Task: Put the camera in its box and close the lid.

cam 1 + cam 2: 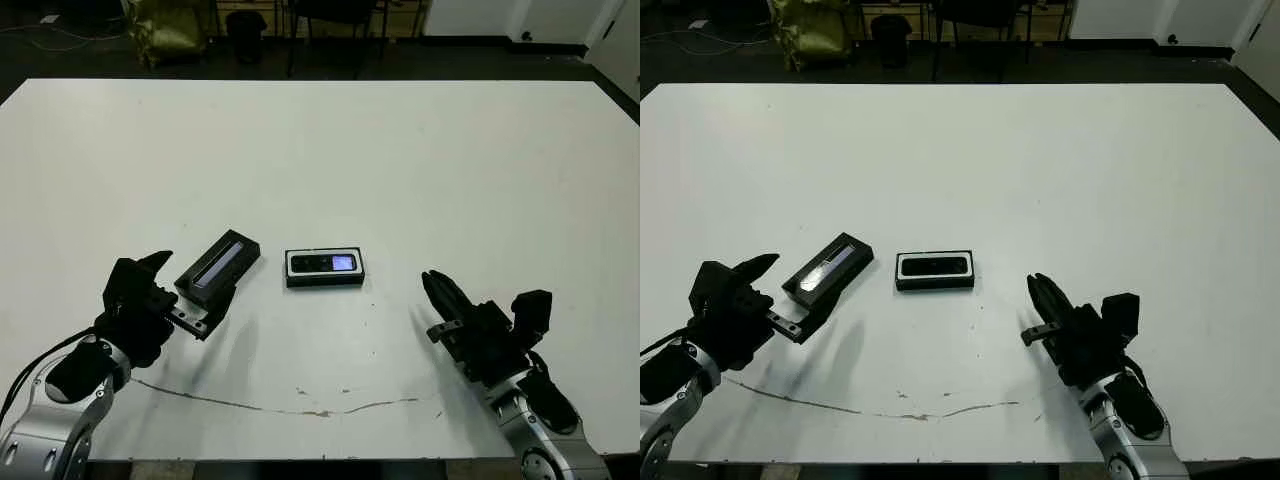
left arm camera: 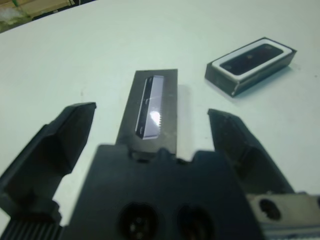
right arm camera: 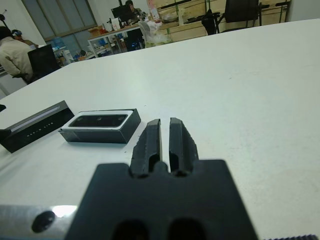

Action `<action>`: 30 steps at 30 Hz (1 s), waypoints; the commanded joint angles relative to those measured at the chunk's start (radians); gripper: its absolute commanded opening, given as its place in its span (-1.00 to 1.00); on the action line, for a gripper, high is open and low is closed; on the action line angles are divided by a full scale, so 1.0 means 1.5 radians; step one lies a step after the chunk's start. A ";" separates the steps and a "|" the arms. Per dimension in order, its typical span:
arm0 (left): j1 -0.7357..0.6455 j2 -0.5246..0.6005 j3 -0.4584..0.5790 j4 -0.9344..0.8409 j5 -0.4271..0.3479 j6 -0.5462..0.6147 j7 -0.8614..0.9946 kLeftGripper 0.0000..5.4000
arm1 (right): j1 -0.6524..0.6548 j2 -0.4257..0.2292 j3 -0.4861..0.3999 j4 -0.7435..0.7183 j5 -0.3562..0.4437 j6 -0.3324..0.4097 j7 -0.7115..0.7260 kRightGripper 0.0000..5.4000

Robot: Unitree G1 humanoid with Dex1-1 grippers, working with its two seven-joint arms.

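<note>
White desk (image 1: 400, 150) fills the frame. At centre the camera (image 1: 325, 263) already lies in its box (image 1: 325, 279). Left gripper (image 2: 150, 125), jaws spread, lines up on the lid (image 1: 220, 265) at lower left — right gripper (image 3: 165, 140), jaws pressed together, idles.

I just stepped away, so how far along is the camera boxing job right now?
Done: the camera already lies in the box. In hand: the open left gripper straddles the lid, which rests beside the box. Left: closing the lid. The right gripper is shut, idle.
</note>
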 commanded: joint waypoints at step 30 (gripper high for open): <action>-0.013 0.015 -0.027 0.074 0.039 0.011 -0.009 0.99 | 0.007 -0.005 0.000 0.010 0.006 0.000 0.009 -1.00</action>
